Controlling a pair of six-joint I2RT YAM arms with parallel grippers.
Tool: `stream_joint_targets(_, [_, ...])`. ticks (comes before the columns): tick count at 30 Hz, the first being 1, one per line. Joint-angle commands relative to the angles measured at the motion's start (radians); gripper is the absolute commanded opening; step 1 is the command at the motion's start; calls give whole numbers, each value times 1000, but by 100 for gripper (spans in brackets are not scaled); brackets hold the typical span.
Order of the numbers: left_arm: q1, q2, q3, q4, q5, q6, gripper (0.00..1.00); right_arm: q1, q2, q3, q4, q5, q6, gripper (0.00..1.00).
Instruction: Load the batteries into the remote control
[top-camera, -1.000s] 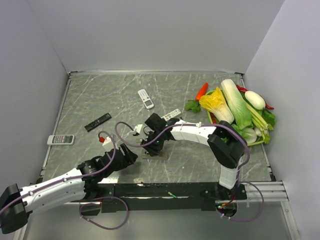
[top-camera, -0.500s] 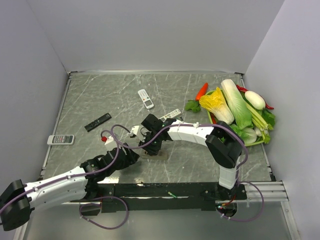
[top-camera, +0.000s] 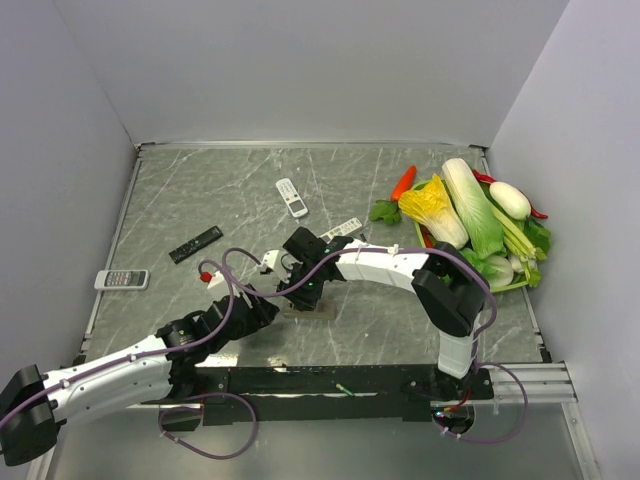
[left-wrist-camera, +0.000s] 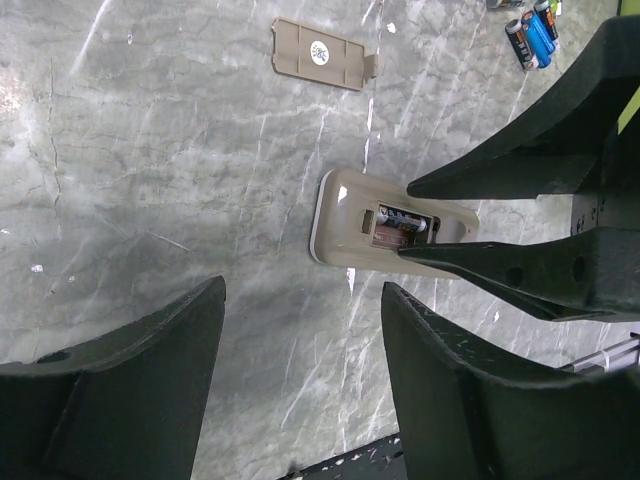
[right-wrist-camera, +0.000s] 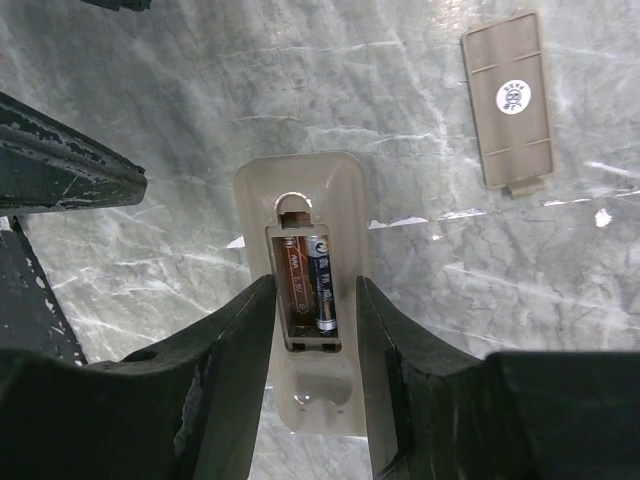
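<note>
The remote control (right-wrist-camera: 300, 200) lies face down on the table, its beige back up and its battery bay uncovered. One blue battery (right-wrist-camera: 321, 262) sits in the bay's right slot; the left slot holds an orange-brown one. My right gripper (right-wrist-camera: 315, 290) hovers just over the bay, open, one finger along each side of it and nothing gripped. Several loose batteries (left-wrist-camera: 530, 35) lie together beyond the remote (left-wrist-camera: 390, 225). My left gripper (left-wrist-camera: 300, 295) is open over bare table near the remote's end. From above, the right gripper (top-camera: 303, 285) hides most of the remote.
The beige battery cover (right-wrist-camera: 510, 100) lies flat beside the remote. Other remotes rest on the table: a small white one (top-camera: 291, 197), a black one (top-camera: 194, 244), a grey-white one (top-camera: 121, 279). A tray of vegetables (top-camera: 470, 220) fills the right side.
My left arm has barely moved. The right gripper stays over the bay, its jaws barely changed.
</note>
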Motion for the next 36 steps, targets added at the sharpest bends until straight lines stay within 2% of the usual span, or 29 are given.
stream_joint_targets(1, [5, -5, 0, 23, -12, 5, 68, -3, -64, 28, 30, 16, 1, 45])
stream_joint_targets(13, [5, -7, 0, 24, -6, 6, 68, 2, 0, 13, 18, 30, -18, 40])
stream_joint_targets(23, [5, -16, 6, 17, -18, 3, 68, 29, 53, -22, 52, 119, -18, 38])
stream_joint_targets(24, [3, -25, 5, 15, -18, 2, 67, 32, 54, -28, 57, 127, -18, 35])
stream_joint_targets(29, [5, -42, 1, 7, -27, -2, 67, 52, 54, -29, 58, 179, -30, 31])
stream_joint_targets(32, [3, -42, 0, 7, -27, -2, 67, 63, 54, -33, 63, 182, -36, 21])
stream_joint_targets(33, [3, -42, 0, 7, -26, -3, 67, 68, 50, -36, 61, 182, -36, 13])
stream_joint_targets(36, [5, -48, 1, 0, -29, -3, 67, 72, 42, -39, 60, 168, -36, 15])
